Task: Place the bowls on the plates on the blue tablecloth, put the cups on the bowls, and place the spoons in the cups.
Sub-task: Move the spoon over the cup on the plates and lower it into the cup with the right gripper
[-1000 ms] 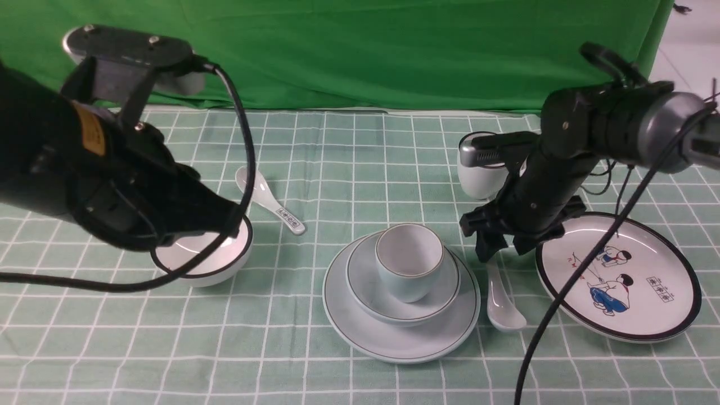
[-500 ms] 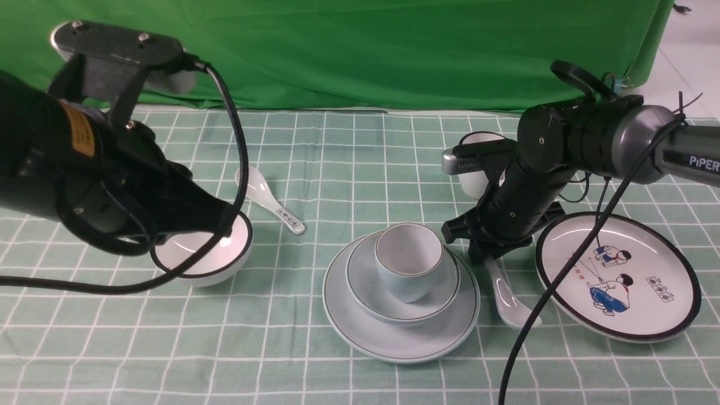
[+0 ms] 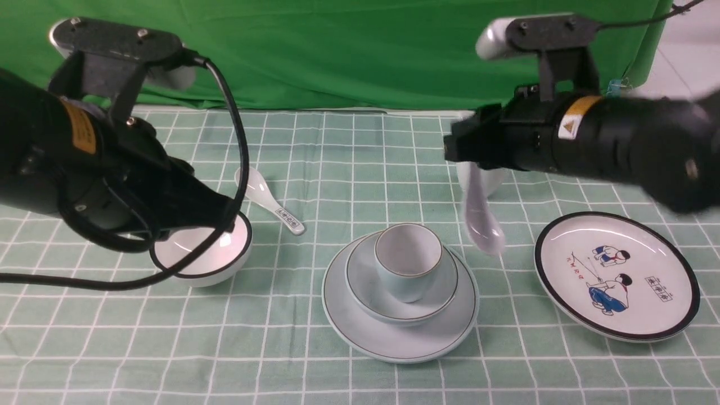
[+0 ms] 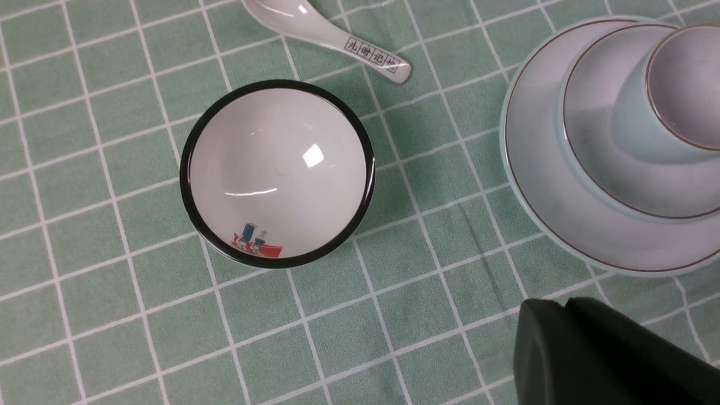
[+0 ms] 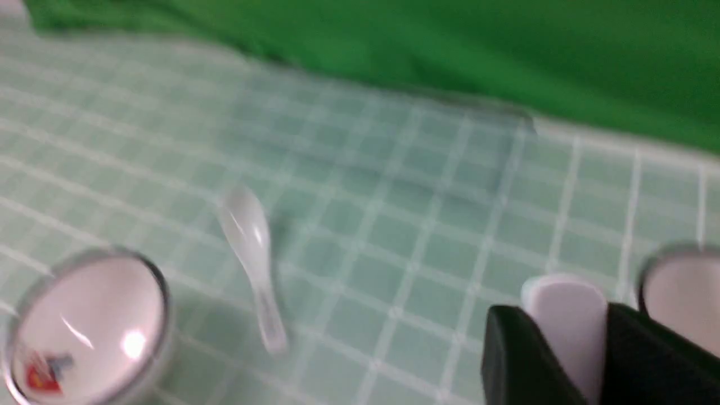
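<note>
The cloth (image 3: pixel 349 157) covers the desk from the near edge to the far one, where it meets the green backdrop (image 3: pixel 337 50). The widest open stretch is the far middle of the cloth, between the two arms. A second band runs along the near edge, in front of all the crockery.

The left gripper (image 4: pixel 562 306) is closed with nothing in it. It hangs above bare cloth between the white bowl (image 4: pixel 275 163) and the blue plate (image 3: pixel 360 326), touching neither. The white bowl stands on the cloth on the left, holding only a small red and blue print near its rim. The marked spoon (image 3: pixel 273 205) lies just beyond it, apart from the rim.

The blue plate sits near the middle and carries the blue bowl (image 3: pixel 363 281). The blue cup (image 3: pixel 408 270) stands upright in that bowl, and its inside shows plain glaze.

The right gripper (image 5: pixel 565 337) is partly closed on the handle of the plain spoon (image 3: pixel 482 222). The spoon is blurred and hangs bowl-end down over the gap between the blue plate and the cartoon plate (image 3: pixel 664 253). The cartoon plate lies on the right near the cloth's edge, with its two figures uncovered. The white cup (image 3: pixel 496 183) stands on the cloth beyond that gap, partly hidden by the right gripper and the spoon.
</note>
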